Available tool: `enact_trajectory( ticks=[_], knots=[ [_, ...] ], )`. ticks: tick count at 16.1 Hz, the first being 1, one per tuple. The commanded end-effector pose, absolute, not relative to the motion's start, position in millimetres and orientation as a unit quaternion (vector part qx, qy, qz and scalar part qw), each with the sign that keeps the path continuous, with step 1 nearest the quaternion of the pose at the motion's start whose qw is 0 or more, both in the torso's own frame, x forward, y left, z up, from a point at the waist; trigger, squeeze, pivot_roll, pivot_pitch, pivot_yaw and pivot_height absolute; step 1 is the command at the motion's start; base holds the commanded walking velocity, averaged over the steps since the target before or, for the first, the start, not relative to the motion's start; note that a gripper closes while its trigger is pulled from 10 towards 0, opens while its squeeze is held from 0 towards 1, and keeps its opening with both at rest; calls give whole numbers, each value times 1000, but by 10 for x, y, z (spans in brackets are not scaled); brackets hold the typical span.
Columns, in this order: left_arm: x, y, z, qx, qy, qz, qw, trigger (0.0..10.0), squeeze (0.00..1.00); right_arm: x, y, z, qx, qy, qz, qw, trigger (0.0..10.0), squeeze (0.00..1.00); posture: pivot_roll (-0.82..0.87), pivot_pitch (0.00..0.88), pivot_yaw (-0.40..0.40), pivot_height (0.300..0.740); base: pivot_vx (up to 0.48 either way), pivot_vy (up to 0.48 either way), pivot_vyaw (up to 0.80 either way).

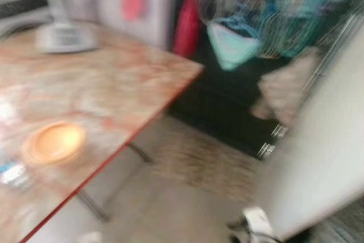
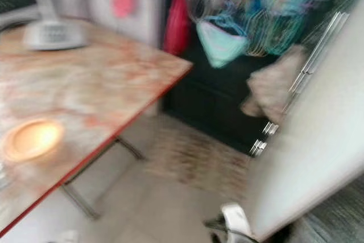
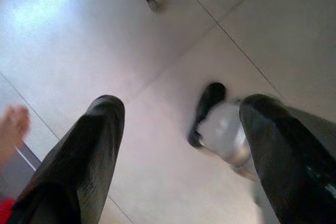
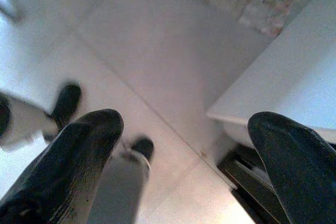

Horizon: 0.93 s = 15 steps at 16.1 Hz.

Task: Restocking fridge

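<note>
Since everything's blurred, little can be judged: nothing's been restocked yet. Left gripper (image 3: 178,156) and right gripper (image 4: 184,166) fingers are spread, empty (over floor); the white fridge door (image 1: 324,157) is seen right of the marbled red-edged table (image 1: 114,83).

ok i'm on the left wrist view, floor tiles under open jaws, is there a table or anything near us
Observer: yes. The head views are blurred, but a table with a reddish marbled top and a red edge stands on the robot's left, and a round orange dish sits on it.
Operator: and the right arm, is it carrying anything
Observer: no. The right gripper hangs over the floor tiles with its jaws open and nothing between them.
</note>
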State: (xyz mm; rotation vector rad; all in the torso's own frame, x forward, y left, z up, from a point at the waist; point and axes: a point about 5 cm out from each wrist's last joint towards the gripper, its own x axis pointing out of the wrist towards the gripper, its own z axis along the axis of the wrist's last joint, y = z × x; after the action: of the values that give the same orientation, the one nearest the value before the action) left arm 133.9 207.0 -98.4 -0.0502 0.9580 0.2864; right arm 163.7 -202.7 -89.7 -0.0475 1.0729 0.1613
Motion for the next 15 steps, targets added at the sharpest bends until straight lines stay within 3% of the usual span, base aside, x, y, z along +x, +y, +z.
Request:
enact_trajectory(
  ticks=[1, 4, 9, 15],
  knots=[
    [1345, 2048, -988, -11, 464, 126, 877, 10000, 0, 1666, -1990, -891, -25, 506, 82, 859, 10000, 0, 86, 0, -96, 740, 0, 0, 800],
    [1511, 1971, -939, 1, 449, 98, 888, 10000, 0, 1704, -1932, -881, -38, 499, 98, 860, 10000, 0, 62, 0, -76, 740, 0, 0, 800],
    [1725, 2181, -807, 25, 416, 112, 902, 10000, 0, 1814, -1854, -839, -11, 484, 99, 870, 10000, 0, 88, 0, -47, 740, 0, 0, 800],
    [1739, 2267, -774, 52, 406, 96, 907, 10000, 0, 1844, -1780, -839, 41, 472, 53, 879, 10000, 0, 90, 0, 40, 740, 0, 0, 800]
  ],
)
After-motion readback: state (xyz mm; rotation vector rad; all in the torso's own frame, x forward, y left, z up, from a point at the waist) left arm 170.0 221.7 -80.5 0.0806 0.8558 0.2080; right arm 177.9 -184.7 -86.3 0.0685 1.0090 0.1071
